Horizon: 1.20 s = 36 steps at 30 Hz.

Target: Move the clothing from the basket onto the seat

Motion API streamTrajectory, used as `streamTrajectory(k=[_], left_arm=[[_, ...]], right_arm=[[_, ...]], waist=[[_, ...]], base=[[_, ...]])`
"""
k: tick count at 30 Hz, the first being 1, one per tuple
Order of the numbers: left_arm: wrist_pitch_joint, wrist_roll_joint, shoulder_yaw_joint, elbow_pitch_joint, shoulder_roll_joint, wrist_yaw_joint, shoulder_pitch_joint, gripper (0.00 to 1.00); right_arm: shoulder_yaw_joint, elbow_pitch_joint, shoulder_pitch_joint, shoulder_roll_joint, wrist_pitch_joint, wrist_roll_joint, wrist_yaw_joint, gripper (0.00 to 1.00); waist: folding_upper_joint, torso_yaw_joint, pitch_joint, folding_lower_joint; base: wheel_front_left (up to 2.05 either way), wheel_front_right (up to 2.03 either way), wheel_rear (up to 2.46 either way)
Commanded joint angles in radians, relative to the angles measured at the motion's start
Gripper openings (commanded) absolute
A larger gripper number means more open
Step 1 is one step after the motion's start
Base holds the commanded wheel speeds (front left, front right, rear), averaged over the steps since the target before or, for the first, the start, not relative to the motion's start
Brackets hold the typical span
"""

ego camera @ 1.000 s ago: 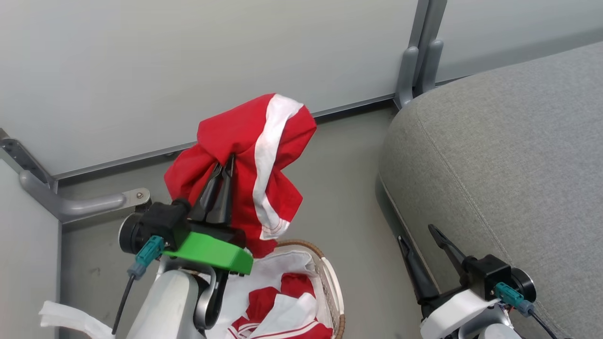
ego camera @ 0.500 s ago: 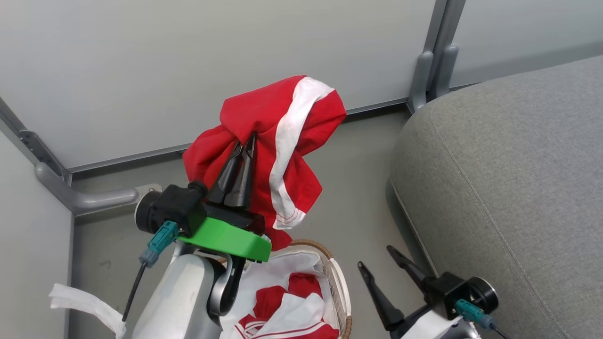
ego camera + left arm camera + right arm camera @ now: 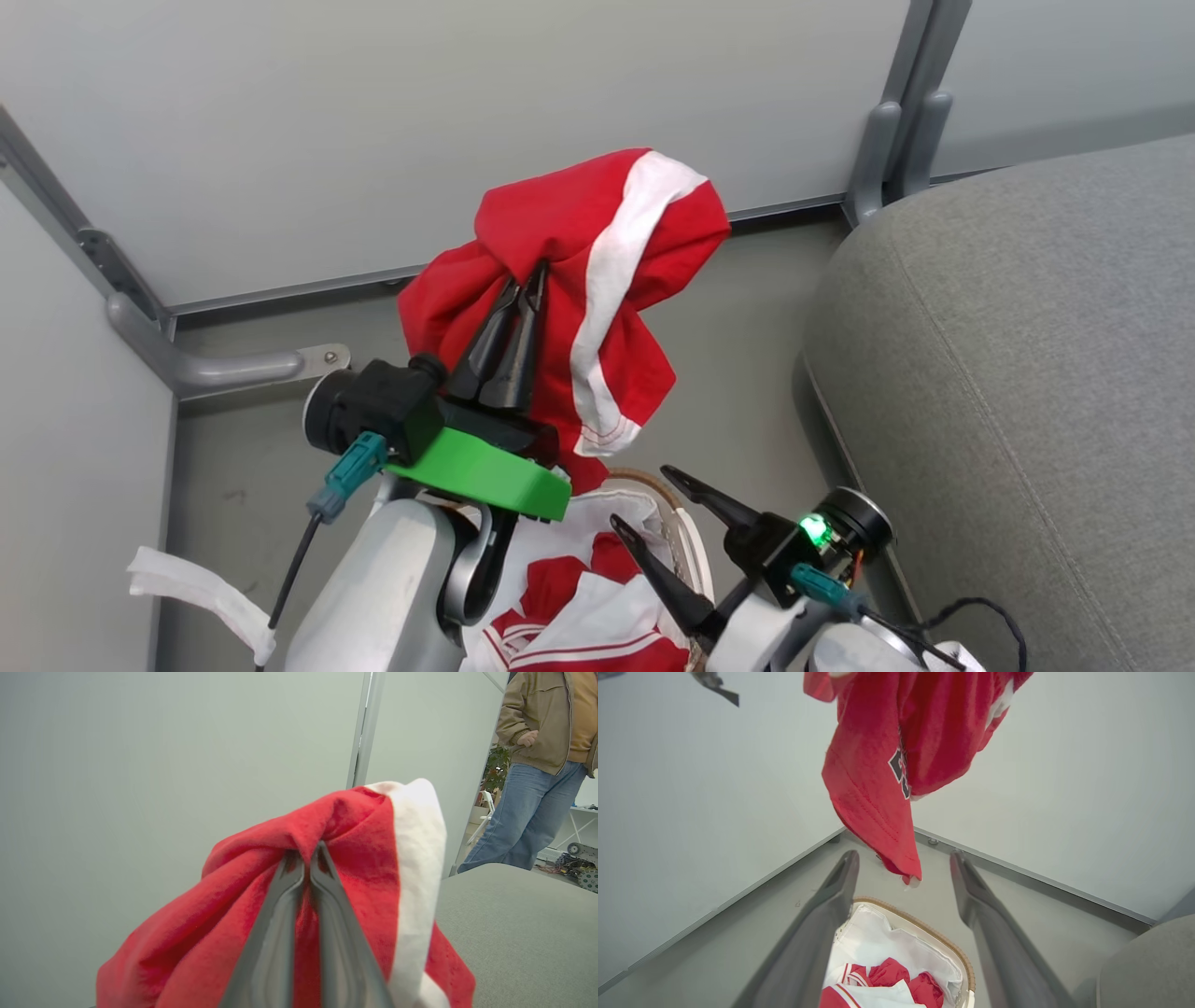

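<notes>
Left tool [image 3: 527, 273] clamps a bunched fold of the soft, seemingly light clothing [image 3: 579, 215] above the basket [image 3: 924, 931]; right tool [image 3: 640, 496] gapes empty beside it.

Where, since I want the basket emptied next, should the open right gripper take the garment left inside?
I'd pinch the raised red fold in the middle of the basket, coming straight down from above with the right gripper. The walls block the sides, and that ridge stands up for the jaws to straddle.

Red clothing [image 3: 560, 224] with white stripe, grey seat [image 3: 1027, 373], white brown-rimmed basket [image 3: 882, 938]
</notes>
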Motion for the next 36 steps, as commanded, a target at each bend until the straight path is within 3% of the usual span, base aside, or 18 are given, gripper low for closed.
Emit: streamTrajectory(k=[1, 8, 29, 30, 31, 32, 36], left_arm=[[0.000, -0.011, -0.010, -0.003, 0.003, 0.005, -0.022, 0.00], [0.000, -0.060, -0.078, -0.010, 0.002, 0.008, -0.046, 0.00], [0.000, -0.139, -0.244, -0.023, 0.003, 0.041, -0.099, 0.00], [0.000, -0.141, -0.245, -0.023, 0.003, 0.042, -0.101, 0.00], [0.000, -0.142, -0.245, -0.023, 0.003, 0.043, -0.102, 0.00], [0.000, -0.144, -0.245, -0.024, 0.003, 0.045, -0.102, 0.00], [0.000, -0.143, -0.241, -0.026, 0.002, 0.048, -0.101, 0.00]], right_arm=[[0.006, 0.017, -0.026, 0.002, -0.002, -0.011, 0.000, 1.00], [0.033, 0.105, -0.108, 0.019, -0.002, -0.009, -0.001, 1.00], [0.069, 0.191, -0.230, 0.025, -0.002, 0.066, -0.001, 1.00], [0.070, 0.198, -0.228, 0.024, -0.002, 0.074, -0.001, 0.77], [0.070, 0.202, -0.229, 0.024, -0.002, 0.078, -0.001, 0.47], [0.069, 0.206, -0.229, 0.024, -0.002, 0.084, -0.001, 0.00], [0.067, 0.207, -0.232, 0.024, -0.002, 0.092, -0.001, 0.00]], waist=[[-0.0001, 0.015, 0.003, 0.0000], [-0.0001, 0.053, 0.005, 0.0000], [-0.0001, 0.130, 0.014, 0.0000], [-0.0001, 0.131, 0.014, 0.0000], [-0.0001, 0.131, 0.014, 0.0000], [-0.0001, 0.131, 0.014, 0.0000], [-0.0001, 0.126, 0.015, 0.0000]], base=[[0.00, 0.00, 0.00], [0.00, 0.00, 0.00], [0.00, 0.00, 0.00], [0.00, 0.00, 0.00], [0.00, 0.00, 0.00], [0.00, 0.00, 0.00], [0.00, 0.00, 0.00]])
